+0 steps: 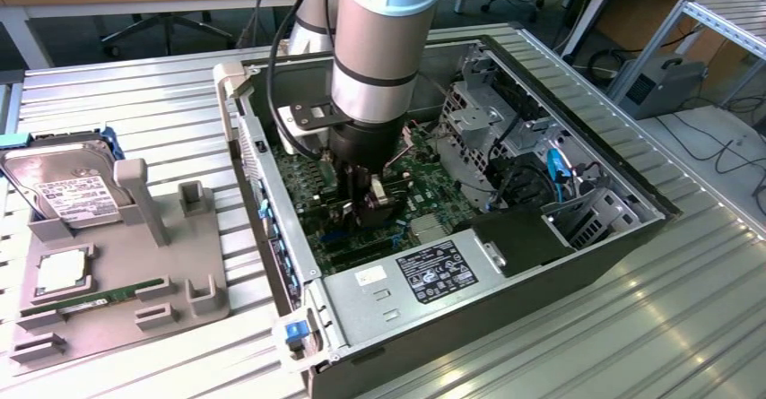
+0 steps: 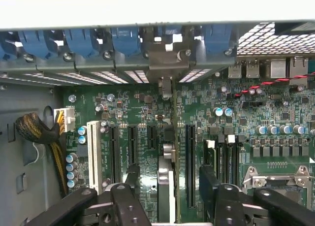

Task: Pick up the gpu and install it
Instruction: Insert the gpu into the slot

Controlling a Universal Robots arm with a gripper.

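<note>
The gpu (image 2: 166, 184) stands on edge in a slot of the green motherboard (image 2: 246, 132). I see it edge-on as a thin dark and silvery strip, and its metal bracket (image 2: 167, 63) meets the case's rear wall. My gripper (image 2: 170, 186) straddles the card from above, open, with one black finger (image 2: 132, 179) on each side and a gap between each finger and the card. In the exterior view the arm reaches down into the open computer case (image 1: 575, 247), with the gripper (image 1: 365, 203) low over the motherboard's middle.
A power supply (image 1: 437, 273), a drive cage (image 1: 485, 121) and blue cables (image 1: 553, 170) crowd the case around the gripper. A yellow-black cable bundle (image 2: 39, 130) lies beside the board. On the exterior view's left, a grey fixture (image 1: 179, 264) holds a hard drive (image 1: 66, 188) and a memory stick (image 1: 114, 293).
</note>
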